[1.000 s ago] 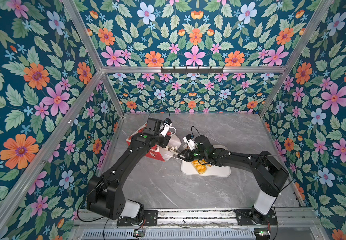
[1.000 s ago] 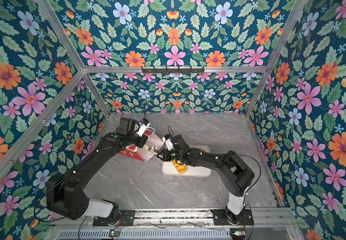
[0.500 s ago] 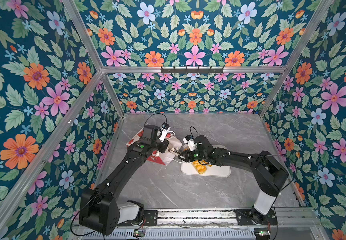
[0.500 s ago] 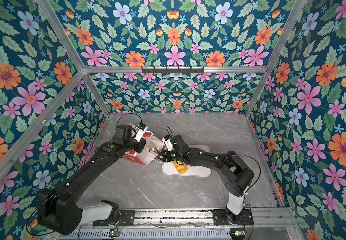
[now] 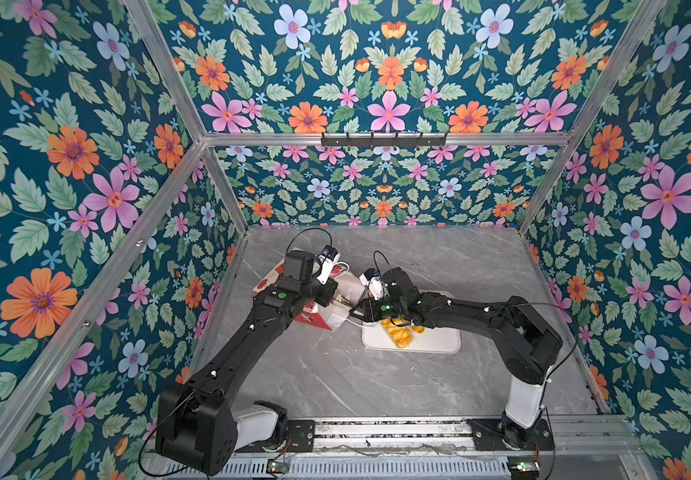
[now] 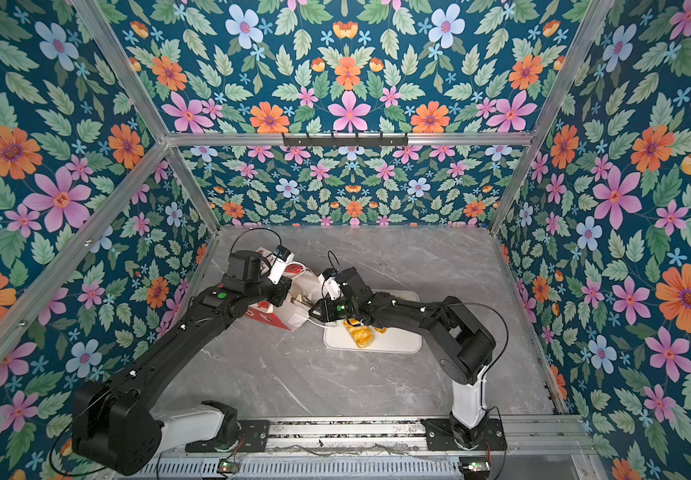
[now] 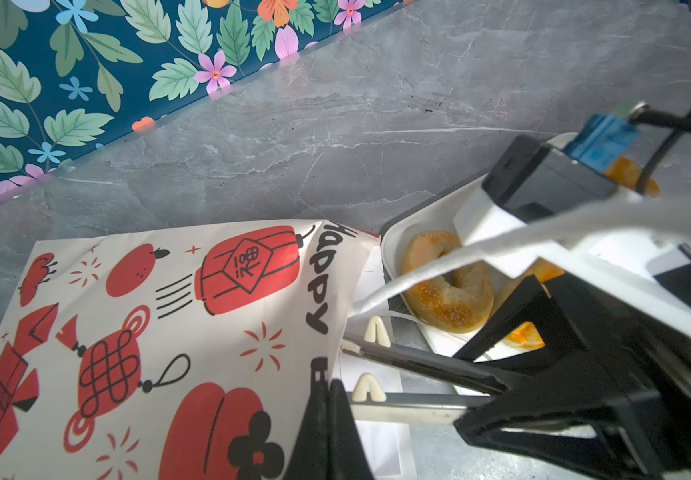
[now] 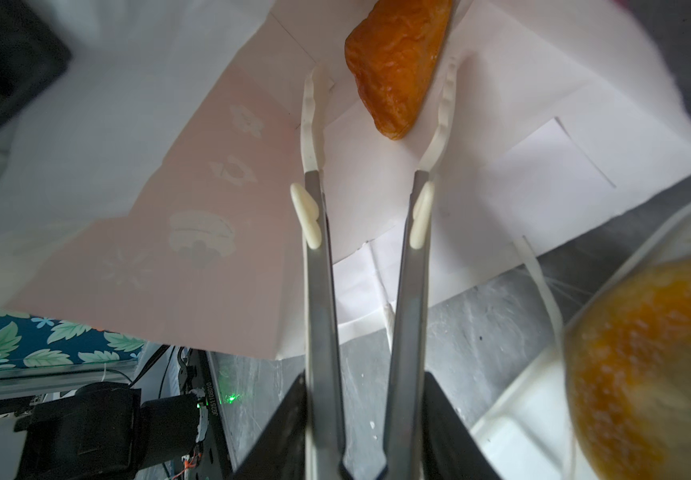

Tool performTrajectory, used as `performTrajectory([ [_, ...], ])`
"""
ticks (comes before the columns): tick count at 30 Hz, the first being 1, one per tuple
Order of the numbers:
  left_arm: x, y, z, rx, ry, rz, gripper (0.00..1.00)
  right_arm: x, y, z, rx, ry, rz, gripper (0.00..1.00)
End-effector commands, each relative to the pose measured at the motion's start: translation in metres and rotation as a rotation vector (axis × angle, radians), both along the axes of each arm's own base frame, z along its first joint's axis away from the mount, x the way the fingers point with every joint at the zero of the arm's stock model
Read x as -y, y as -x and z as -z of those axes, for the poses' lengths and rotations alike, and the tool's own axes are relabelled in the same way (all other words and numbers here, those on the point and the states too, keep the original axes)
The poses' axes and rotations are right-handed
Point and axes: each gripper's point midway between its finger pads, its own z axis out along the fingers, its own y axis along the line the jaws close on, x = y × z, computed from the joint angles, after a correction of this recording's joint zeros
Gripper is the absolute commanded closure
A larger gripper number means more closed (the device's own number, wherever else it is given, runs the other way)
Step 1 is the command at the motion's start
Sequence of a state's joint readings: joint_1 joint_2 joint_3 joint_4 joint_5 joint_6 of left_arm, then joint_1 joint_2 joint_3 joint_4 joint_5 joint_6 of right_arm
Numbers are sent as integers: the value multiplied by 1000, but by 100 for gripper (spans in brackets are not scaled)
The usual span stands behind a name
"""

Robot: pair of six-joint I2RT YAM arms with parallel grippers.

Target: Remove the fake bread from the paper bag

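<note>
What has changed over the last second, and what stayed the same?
The left arm folded back toward its base, drawing the left claw, shut on the paper bag, slightly toward the front. The right claw stayed at the bag's mouth, open around a pastry inside. The tray and its bread stayed put.

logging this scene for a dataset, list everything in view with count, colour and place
paper bag: one, red and white printed, lying on the table, mouth toward the tray
fake bread: one orange-brown piece inside the bag; at least three golden ones on the tray, a ring doughnut among them
tray: one, white, right of the bag
table: one, grey marble
hook rail: one, black, back wall
walls: teal floral, around the table
left hand: shut on the bag's mouth edge
right hand: open, long tips inside the bag, either side of the piece
</note>
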State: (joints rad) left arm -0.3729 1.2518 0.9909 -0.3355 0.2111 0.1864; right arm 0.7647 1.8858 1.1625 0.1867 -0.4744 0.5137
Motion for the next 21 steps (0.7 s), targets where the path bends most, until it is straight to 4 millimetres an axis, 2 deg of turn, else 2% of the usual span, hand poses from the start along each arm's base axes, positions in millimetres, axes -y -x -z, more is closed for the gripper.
performTrajectory([
  [1, 2, -1, -4, 13, 13, 6, 100, -11, -4, -12, 32, -49, -28, 60],
  [7, 3, -2, -3, 10, 18, 9, 100, -18, -11, -3, 20, -35, -33, 60],
  [13, 3, -1, 0, 8, 16, 10, 100, -27, -10, 12, -16, -27, -62, 60],
  [21, 0, -1, 4, 9, 2, -3, 100, -27, -7, 13, -10, -26, -63, 76],
])
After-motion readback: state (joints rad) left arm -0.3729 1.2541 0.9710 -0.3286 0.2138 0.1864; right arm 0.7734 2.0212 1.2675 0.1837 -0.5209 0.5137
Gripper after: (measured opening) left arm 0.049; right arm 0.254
